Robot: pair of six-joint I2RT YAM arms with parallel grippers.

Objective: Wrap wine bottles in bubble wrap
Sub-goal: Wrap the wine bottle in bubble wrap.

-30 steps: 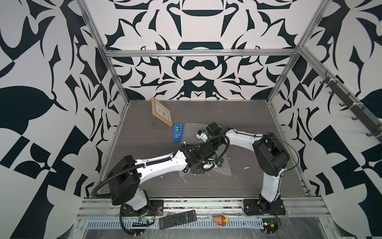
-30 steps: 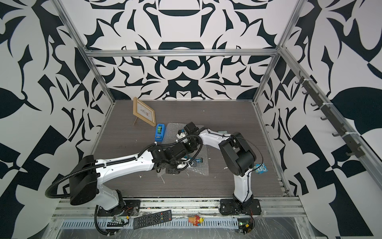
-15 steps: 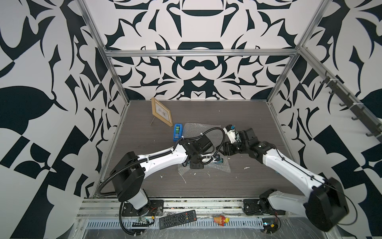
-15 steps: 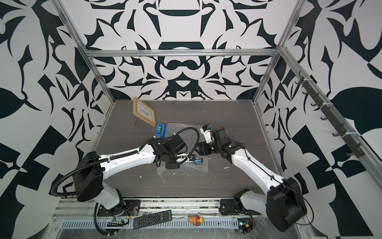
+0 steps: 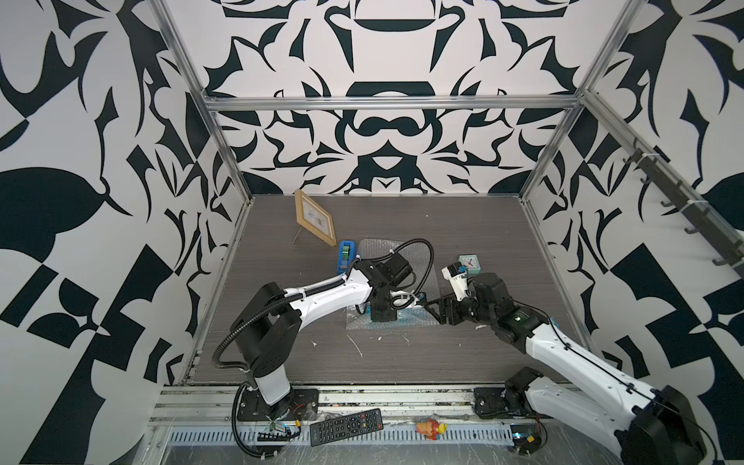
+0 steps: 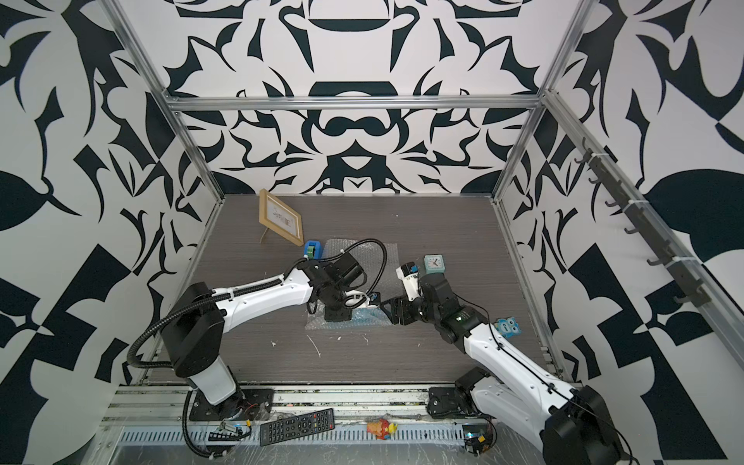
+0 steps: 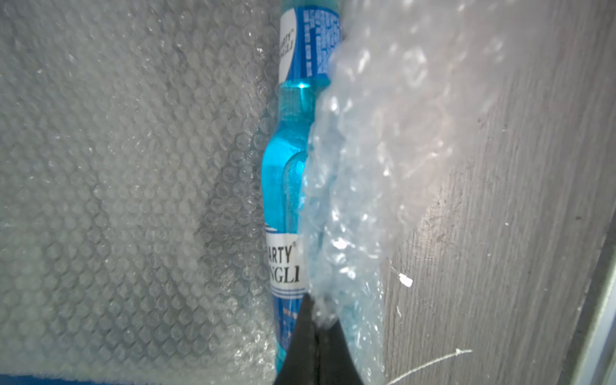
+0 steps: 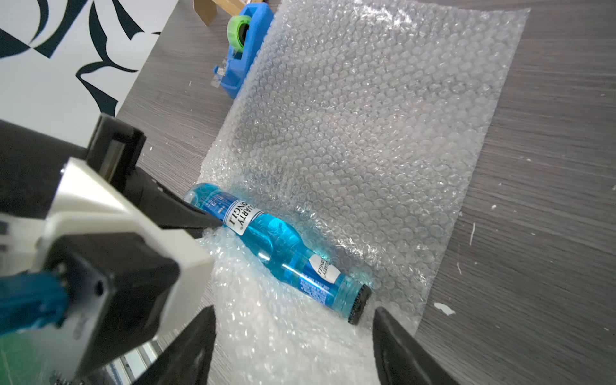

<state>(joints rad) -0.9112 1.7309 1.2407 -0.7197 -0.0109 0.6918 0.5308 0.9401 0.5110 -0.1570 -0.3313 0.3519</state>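
Blue-liquid bottle (image 8: 276, 246) lies on its side at the front end of the bubble wrap (image 8: 366, 116); the left gripper (image 7: 311, 310) pinches a lifted flap beside it, while the right gripper (image 8: 293, 311) hovers, jaws apart, by the cap

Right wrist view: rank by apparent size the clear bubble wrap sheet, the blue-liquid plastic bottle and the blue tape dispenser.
1. clear bubble wrap sheet, by far the largest.
2. blue-liquid plastic bottle.
3. blue tape dispenser, which looks smallest, but it lies farther off, so this rank is unsure.
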